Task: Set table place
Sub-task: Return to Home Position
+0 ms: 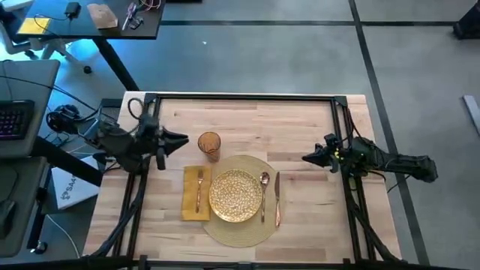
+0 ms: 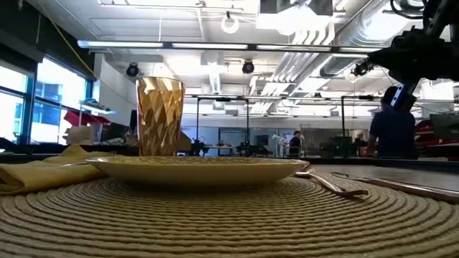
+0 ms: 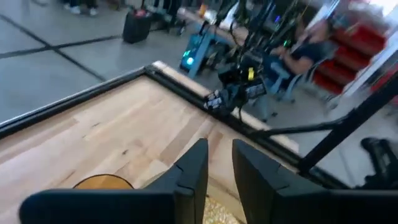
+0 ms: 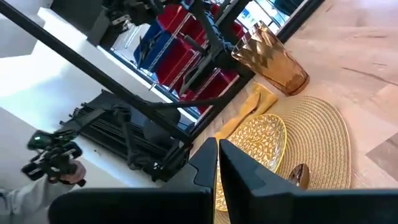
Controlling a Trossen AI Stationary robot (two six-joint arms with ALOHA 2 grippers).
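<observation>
Closest to my left wrist lens are the two dark fingers of the left gripper [image 3: 221, 144]. I read its jaws as standing slightly apart, with bare wood showing between them and nothing held. From overhead they point in across the table [image 1: 300, 124] toward its middle. The amber cup [image 1: 209, 143] stands upright just beyond their tip, a shade toward the lower edge of that view and clear of them. That is the relation I care about: the cup sits ahead of the jaws, so I judge this arm's way home is straight back toward the left rail [image 1: 141, 195], away from the glass, with no sideways sweep. Past the cup lies the round woven placemat [image 1: 241, 231] with the speckled plate [image 1: 235, 196] at its centre. The yellow napkin [image 1: 190, 211] lies at the mat's left edge and carries the fork [image 1: 199, 191]. The spoon [image 1: 264, 196] and knife [image 1: 277, 199] lie side by side on the right, their long axes running top to bottom in the overhead view. The right gripper [image 4: 217, 144] hovers by the right rail [image 1: 354, 210], jaws all but pressed together and empty. It points toward the knife's flank but is well apart from it. Of the two arms, I take the left as the nearer to anything it could upset.
</observation>
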